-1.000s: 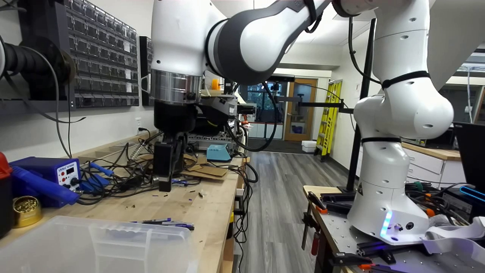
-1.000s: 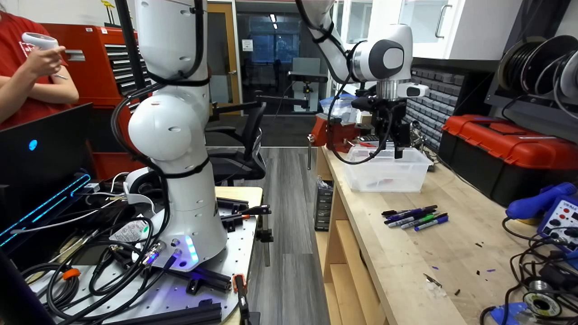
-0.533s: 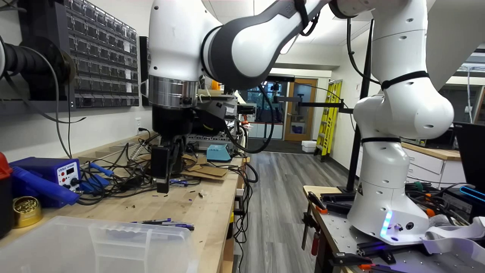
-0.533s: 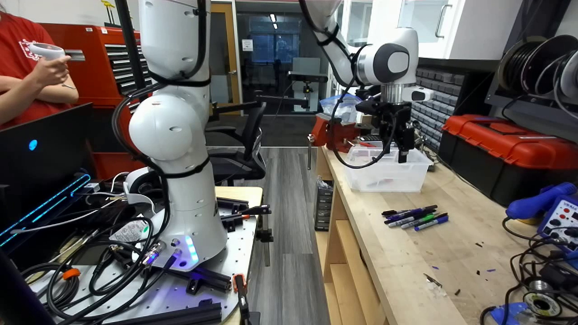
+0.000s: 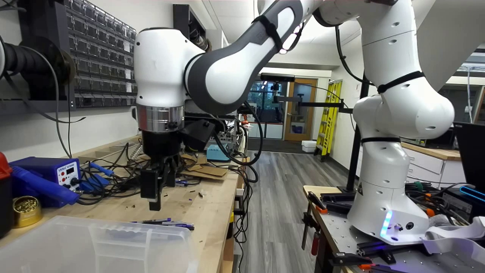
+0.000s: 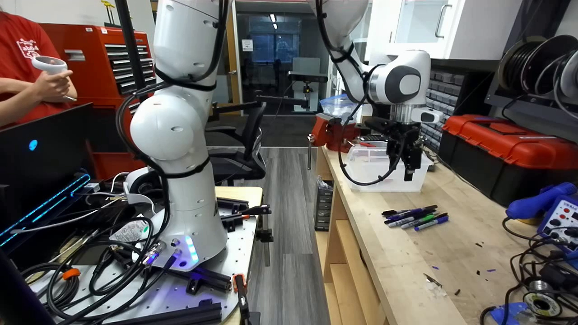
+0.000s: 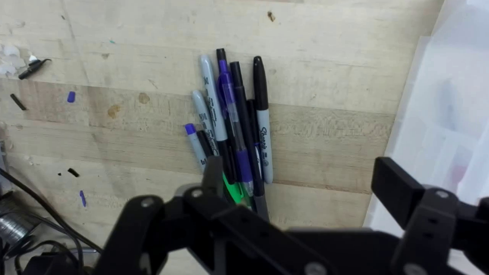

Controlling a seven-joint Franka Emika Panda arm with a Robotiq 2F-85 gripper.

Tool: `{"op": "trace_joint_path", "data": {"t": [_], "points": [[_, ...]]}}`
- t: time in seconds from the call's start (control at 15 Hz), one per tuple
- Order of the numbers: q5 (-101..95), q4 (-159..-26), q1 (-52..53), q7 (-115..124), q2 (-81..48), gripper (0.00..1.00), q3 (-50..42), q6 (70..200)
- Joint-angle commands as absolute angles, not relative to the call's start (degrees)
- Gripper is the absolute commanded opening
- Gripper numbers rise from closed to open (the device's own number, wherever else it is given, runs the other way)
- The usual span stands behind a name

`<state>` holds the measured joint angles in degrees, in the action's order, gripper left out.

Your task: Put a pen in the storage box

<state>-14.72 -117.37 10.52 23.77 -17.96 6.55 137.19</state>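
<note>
Several pens and markers lie in a loose bundle on the wooden bench; the pens show in the wrist view (image 7: 233,114) and in both exterior views (image 5: 163,223) (image 6: 413,217). The storage box, a translucent whitish tub (image 5: 117,242), stands beside them; it also shows in an exterior view (image 6: 370,169) and at the right of the wrist view (image 7: 416,126). Faint bluish and pinkish shapes show through its plastic. My gripper (image 7: 301,173) is open and empty, pointing down above the bench (image 5: 163,194) (image 6: 403,169). In the wrist view its left finger overlaps the pens' lower part, its right finger the box's edge.
A blue soldering station (image 5: 60,174) and tangled cables (image 5: 125,176) lie along the wall side. A red-lidded toolbox (image 6: 510,140) and a red vise (image 6: 334,133) stand near the box. Small scraps (image 7: 34,68) and a solder spool (image 7: 15,225) lie on the bench.
My gripper has moved down toward the bench, leftward in one exterior picture and rightward in the opposite one. The pens and the box have not moved.
</note>
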Motion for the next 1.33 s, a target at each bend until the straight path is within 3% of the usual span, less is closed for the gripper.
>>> {"op": "trace_joint_path", "data": {"t": [0.0,1.27], "points": [[-14.61,-113.99,12.28,25.36,-22.56,1.0,4.07,137.74],[-3.66,-109.17,12.44,24.29,-31.37,1.0,2.32,134.09]]}}
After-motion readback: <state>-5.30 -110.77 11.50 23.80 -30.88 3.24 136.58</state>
